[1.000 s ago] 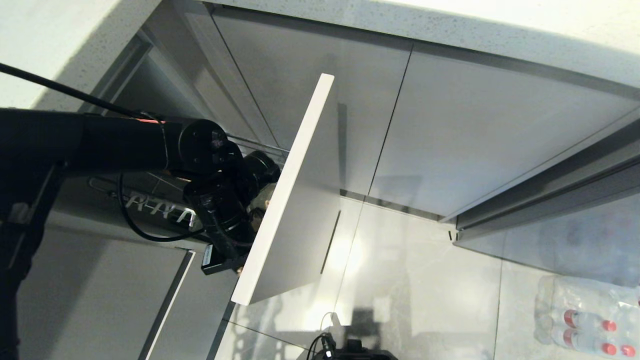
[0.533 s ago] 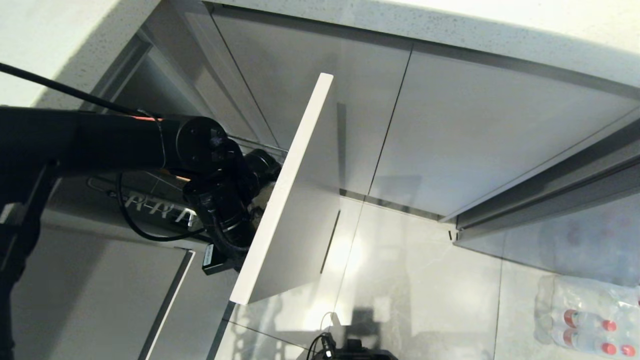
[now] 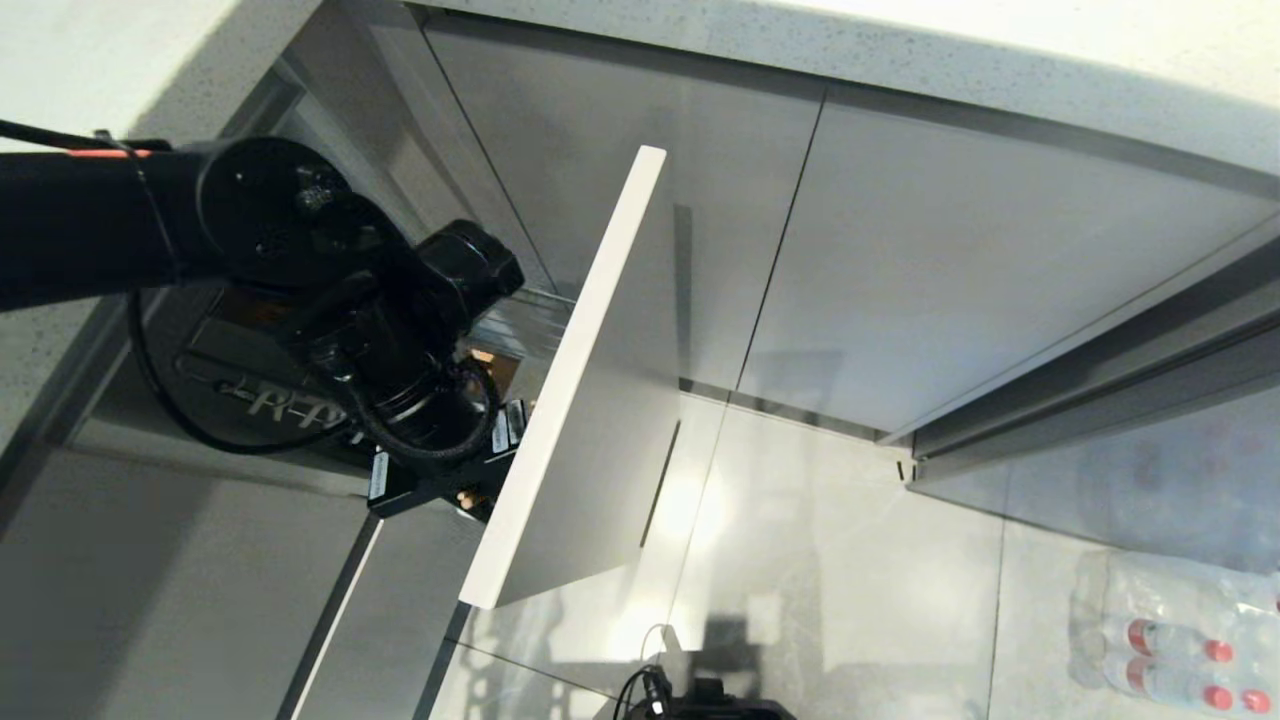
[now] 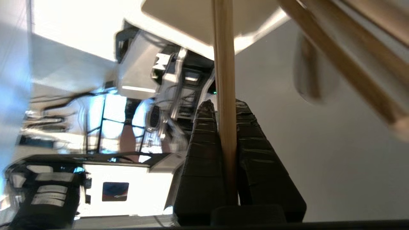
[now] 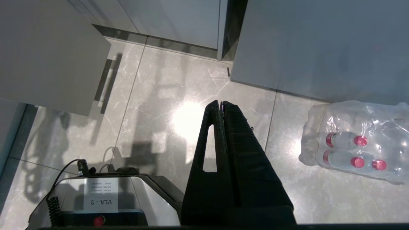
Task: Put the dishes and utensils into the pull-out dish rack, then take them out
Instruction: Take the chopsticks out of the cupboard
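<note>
OK, your left end effector (image 4: 225, 107) is clamped on one chopstick (image 4: 224, 64).
Right end effector (image 5: 221, 107) closed, empty, over floor (image 5: 159, 95) nr bottle pack (image 5: 358, 140).

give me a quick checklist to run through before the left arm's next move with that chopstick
1. Grip: left gripper is shut on one chopstick, which runs straight between the fingers. Ok.
2. Second chopstick: lies slanted beside the gripper, not between the fingers. Not ok if both were meant to come together.
3. Clearance: in the head view the left gripper is close behind the rack's front panel. Whether they touch: cannot tell.
4. Rack pulled out: the front panel stands out from the cabinets. Ok.
5. Right gripper: shut, empty, hanging over the floor away from the rack. Ok.
6. Dishes and spoon: none plainly in view. Cannot tell.
</note>
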Controlling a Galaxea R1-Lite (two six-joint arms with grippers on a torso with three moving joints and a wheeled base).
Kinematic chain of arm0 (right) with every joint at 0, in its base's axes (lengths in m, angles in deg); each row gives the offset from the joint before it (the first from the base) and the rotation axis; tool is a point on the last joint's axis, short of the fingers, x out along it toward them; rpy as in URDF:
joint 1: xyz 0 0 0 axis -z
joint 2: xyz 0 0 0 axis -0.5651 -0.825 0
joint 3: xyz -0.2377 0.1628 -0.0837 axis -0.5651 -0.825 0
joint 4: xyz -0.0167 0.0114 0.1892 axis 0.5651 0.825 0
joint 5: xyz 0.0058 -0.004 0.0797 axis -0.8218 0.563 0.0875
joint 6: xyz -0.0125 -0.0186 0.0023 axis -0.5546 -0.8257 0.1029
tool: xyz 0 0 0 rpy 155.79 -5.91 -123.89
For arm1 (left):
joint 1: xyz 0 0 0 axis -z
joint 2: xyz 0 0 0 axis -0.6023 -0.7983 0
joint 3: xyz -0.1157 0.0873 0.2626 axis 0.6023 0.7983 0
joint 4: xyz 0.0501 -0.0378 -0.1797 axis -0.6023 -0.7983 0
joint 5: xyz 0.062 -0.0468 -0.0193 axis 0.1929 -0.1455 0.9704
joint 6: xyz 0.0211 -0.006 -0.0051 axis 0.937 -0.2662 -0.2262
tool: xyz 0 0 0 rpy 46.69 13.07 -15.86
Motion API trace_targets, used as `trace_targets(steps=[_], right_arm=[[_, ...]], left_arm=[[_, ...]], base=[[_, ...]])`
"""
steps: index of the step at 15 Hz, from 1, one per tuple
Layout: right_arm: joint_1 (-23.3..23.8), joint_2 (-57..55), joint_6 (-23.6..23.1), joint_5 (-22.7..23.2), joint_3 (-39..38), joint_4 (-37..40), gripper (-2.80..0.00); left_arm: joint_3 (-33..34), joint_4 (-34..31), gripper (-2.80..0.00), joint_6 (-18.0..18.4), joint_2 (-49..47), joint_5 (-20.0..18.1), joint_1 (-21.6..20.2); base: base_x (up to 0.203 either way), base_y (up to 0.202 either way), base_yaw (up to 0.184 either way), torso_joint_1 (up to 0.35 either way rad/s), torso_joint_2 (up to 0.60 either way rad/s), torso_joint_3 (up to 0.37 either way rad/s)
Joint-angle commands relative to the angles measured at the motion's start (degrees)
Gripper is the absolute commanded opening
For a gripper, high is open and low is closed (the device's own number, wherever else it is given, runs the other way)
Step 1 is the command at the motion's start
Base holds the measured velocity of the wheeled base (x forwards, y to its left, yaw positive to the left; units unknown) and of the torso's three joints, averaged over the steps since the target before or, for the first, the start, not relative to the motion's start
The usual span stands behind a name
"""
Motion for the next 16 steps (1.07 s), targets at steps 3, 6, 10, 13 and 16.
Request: trace_targets(steps=[3,6,10,13,16], right_arm=[[-0.01,0.00,0.01,-0.01,0.00,-0.02,-2.80],[-0.01,-0.01,0.01,0.00,0.00,-0.04,-2.80],[-0.01,-0.07,0.01,-0.01,0.00,-0.04,-2.80],[-0.01,0.00,0.01,0.02,0.00,-0.03,-2.80],[-0.01,0.00,0.02,0.01,0.00,0.00,-2.80]], left_arm=[[-0.91,-0.24,-2.80,-2.00,3.10,-0.04,0.63],[-1.40,-0.21,-2.80,-3.04,4.53,-0.04,0.99],[-2.95,-0.20,-2.80,-5.94,7.75,0.04,2.07],[-4.59,-0.21,-2.80,-9.74,10.11,0.16,3.12],[-5.75,-0.29,-2.80,-12.27,11.21,0.48,3.98]], base=[[0.000,0.000,0.000,0.000,0.00,0.000],[0.000,0.000,0.000,0.000,0.00,0.000],[0.000,0.000,0.000,0.000,0.00,0.000],[0.000,0.000,0.000,0.000,0.00,0.000],[0.000,0.000,0.000,0.000,0.00,0.000]])
